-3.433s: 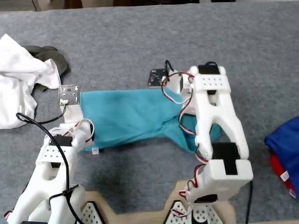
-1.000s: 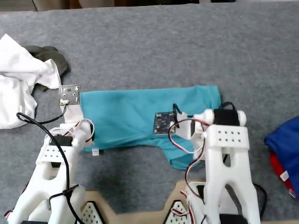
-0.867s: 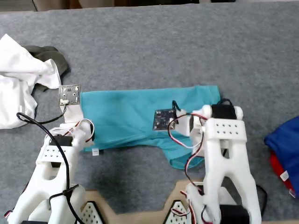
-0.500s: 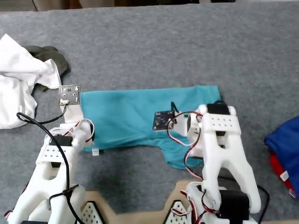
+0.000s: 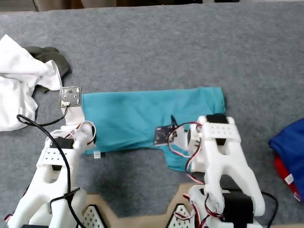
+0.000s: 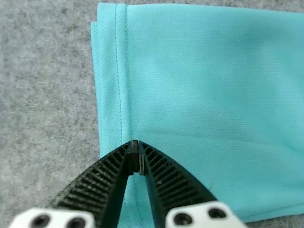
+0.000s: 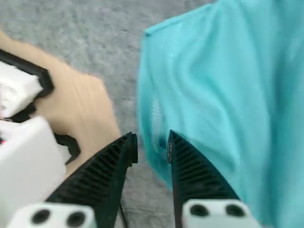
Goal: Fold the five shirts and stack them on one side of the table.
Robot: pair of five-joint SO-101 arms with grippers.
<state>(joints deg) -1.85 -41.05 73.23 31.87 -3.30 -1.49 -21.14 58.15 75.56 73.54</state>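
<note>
A teal shirt (image 5: pixel 137 116) lies spread flat across the middle of the grey table. My left arm (image 5: pixel 57 159) stands at its left near corner. The left gripper (image 6: pixel 137 159) is shut on the teal shirt (image 6: pixel 204 95) at its hemmed edge. My right arm (image 5: pixel 218 142) stands over the shirt's near right part, above the sleeve (image 5: pixel 178 159) that sticks out toward the near edge. The right gripper (image 7: pixel 151 140) is open by a narrow gap, and the edge of the teal sleeve (image 7: pixel 213 95) lies between the fingers.
A crumpled white shirt (image 5: pixel 16 90) and a dark olive one (image 5: pixel 52 57) lie at the far left. A blue shirt (image 5: pixel 289 140) on a red one (image 5: pixel 287 178) sits at the right edge. The arms' wooden base (image 5: pixel 142 211) runs along the near edge.
My right arm has pulled back from the shirt's far right part toward the near edge, now over the sleeve. The shirt's right end lies flat. The left arm has not moved.
</note>
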